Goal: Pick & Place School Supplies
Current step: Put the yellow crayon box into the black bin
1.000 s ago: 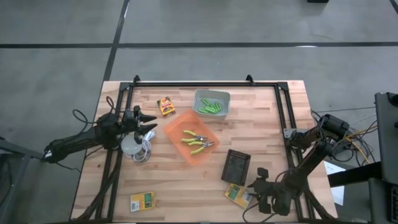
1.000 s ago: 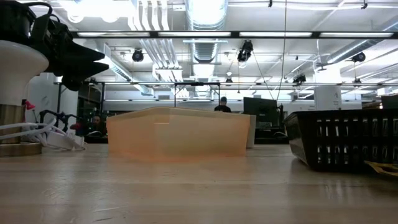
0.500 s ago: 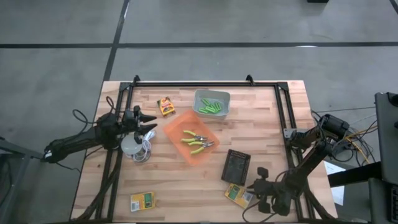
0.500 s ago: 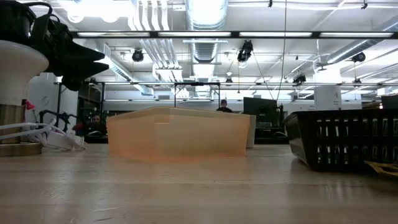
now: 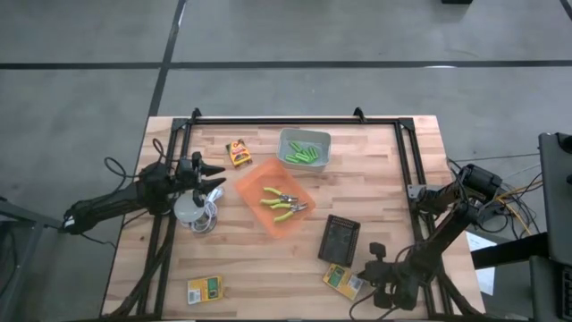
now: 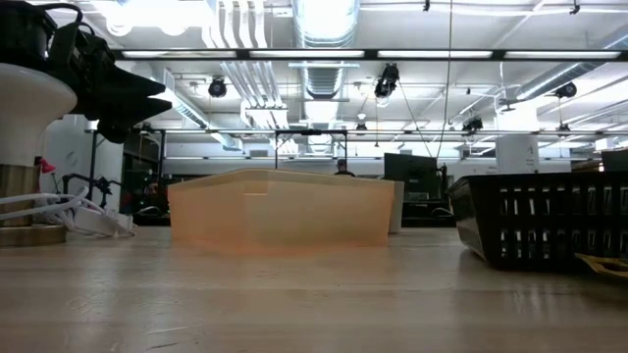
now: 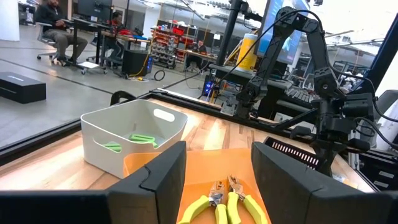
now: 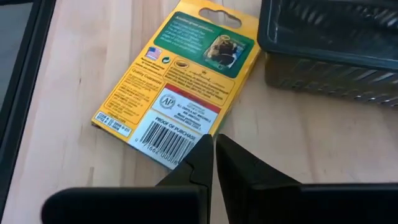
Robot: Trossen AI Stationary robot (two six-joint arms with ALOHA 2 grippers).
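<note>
Wooden planks make up the bench (image 5: 268, 259), ringed by a black rail frame, with an open workshop hall showing behind it in the low view.

Down by the bench's near right corner the right gripper (image 8: 210, 155) has its fingers pressed together with nothing between them, the tips resting just at the barcode end of a yellow-and-green printed box (image 8: 180, 84) that lies flat on the wood. From the claw, the box runs straight ahead and slightly to one side, its long axis pointing away towards a black slotted tray (image 8: 329, 43) that sits just beyond its far end. In the high view the same box (image 5: 343, 279) lies just inside the right gripper (image 5: 379, 284), between it and the tray (image 5: 340, 238). I judge the fingers have closed short of the box edge, so a grip would need them parted and brought over one of the long sides.

Further out, an orange bin (image 5: 275, 199) at the bench's middle holds two green-handled pliers (image 5: 282, 202), and a grey bin (image 5: 305, 148) towards the far edge holds lime-green markers (image 5: 304, 155). A second box (image 5: 238, 152) lies beside the grey bin, a third (image 5: 206, 289) near the near left corner.

The left gripper (image 7: 217, 168) waits at the left edge, fingers partly open and empty, above a white round device with coiled cable (image 5: 195, 215).
</note>
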